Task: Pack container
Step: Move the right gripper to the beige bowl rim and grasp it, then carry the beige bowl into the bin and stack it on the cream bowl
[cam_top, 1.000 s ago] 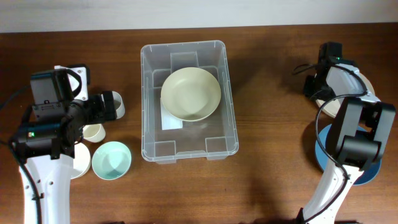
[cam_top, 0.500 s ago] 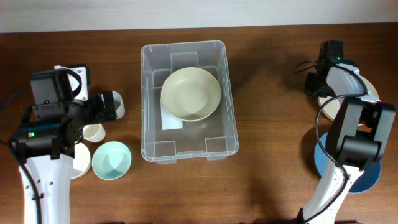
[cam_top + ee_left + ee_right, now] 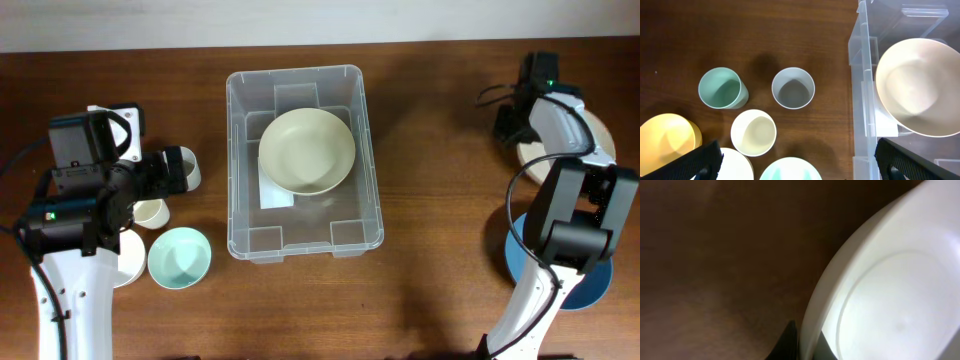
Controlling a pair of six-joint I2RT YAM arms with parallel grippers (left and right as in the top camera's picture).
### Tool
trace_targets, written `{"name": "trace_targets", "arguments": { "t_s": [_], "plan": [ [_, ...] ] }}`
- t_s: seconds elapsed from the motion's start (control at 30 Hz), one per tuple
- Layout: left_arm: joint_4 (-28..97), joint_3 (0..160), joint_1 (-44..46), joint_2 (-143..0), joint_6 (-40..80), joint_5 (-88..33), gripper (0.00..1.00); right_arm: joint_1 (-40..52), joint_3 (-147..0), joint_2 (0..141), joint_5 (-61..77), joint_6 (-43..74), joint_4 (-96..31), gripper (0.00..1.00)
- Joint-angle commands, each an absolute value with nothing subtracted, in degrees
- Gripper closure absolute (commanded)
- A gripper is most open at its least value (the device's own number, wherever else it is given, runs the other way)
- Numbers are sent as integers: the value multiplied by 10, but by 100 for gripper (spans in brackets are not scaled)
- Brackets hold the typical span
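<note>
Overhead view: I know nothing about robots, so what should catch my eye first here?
A big clear container sits in the middle, with a cream bowl inside it. To its left a cluster of small cups stands on the wood, a green cup and a grey cup among them. At far right, a white plate fills only the right part of the right wrist camera's view.
</note>
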State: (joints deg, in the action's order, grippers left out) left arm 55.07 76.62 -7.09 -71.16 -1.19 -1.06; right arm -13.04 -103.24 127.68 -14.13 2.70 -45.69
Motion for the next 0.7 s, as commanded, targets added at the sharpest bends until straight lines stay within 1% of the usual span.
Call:
{"name": "trace_targets", "arguments": {
  "t_s": [0.0, 0.2, 0.27, 0.37, 0.57, 0.67],
  "plan": [
    [549, 780, -73, -713, -8, -6, 1, -103, -1094, 1232, -170, -22, -473, 96],
    [549, 780, -73, -713, -9, -6, 1, -29, -1187, 1190, -170, -100, -541, 96],
    [549, 780, -73, -713, -9, -6, 1, 6, -1207, 1175, -147, -128, -556, 96],
    [549, 780, -73, -713, -9, -6, 1, 70, -1226, 1153, -106, -208, -575, 96],
    [549, 780, -73, -713, -8, -6, 1, 226, -1227, 1128, -58, -421, -632, 96],
    [549, 780, -73, -713, -9, -6, 1, 281, -1227, 1130, -31, -467, -650, 96]
  ]
}}
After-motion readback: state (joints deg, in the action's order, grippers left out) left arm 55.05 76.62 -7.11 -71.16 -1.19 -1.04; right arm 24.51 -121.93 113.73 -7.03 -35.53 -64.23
